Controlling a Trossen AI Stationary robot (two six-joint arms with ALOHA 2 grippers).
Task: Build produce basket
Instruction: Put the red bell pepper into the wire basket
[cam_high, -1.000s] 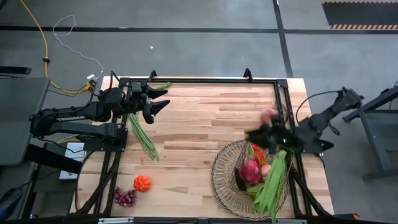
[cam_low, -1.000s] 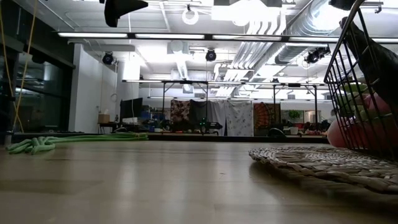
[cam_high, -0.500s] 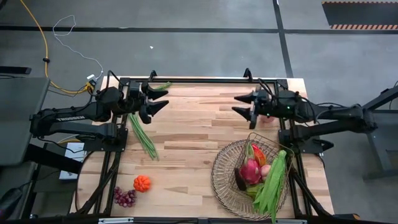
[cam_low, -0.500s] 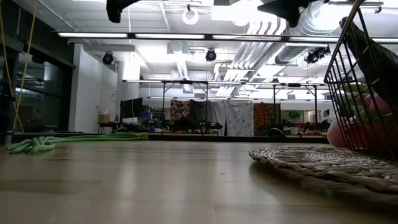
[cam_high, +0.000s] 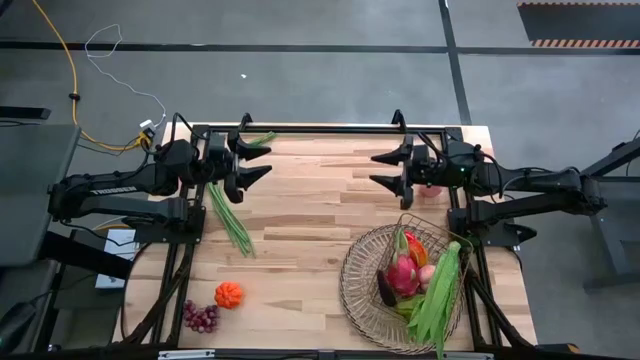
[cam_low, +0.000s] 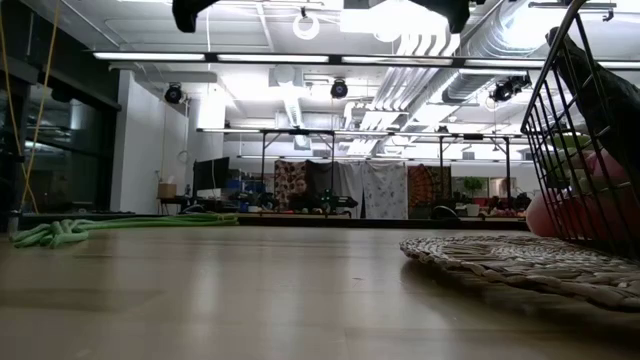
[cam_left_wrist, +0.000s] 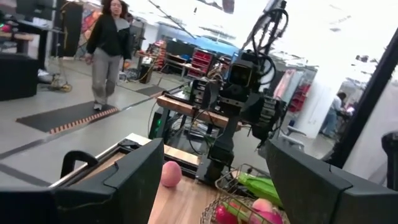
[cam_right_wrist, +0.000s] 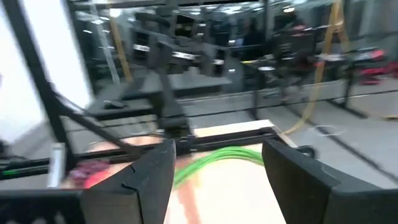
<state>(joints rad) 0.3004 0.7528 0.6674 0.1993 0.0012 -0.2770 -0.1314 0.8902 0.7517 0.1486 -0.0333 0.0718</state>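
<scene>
The basket (cam_high: 365, 300) is partly filled. Both the left gripper (cam_high: 256, 161) and right gripper (cam_high: 386, 168) are raised above the bench (cam_high: 310, 220), jaws released, nothing carried.

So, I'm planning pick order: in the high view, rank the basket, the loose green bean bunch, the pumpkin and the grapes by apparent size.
1. basket, widest by far.
2. green bean bunch, long and thin.
3. pumpkin and grapes look alike; I won't rank them.

One camera looks straight down; one sits low on the table (cam_low: 250, 300). Both see the basket (cam_high: 352, 285).
</scene>
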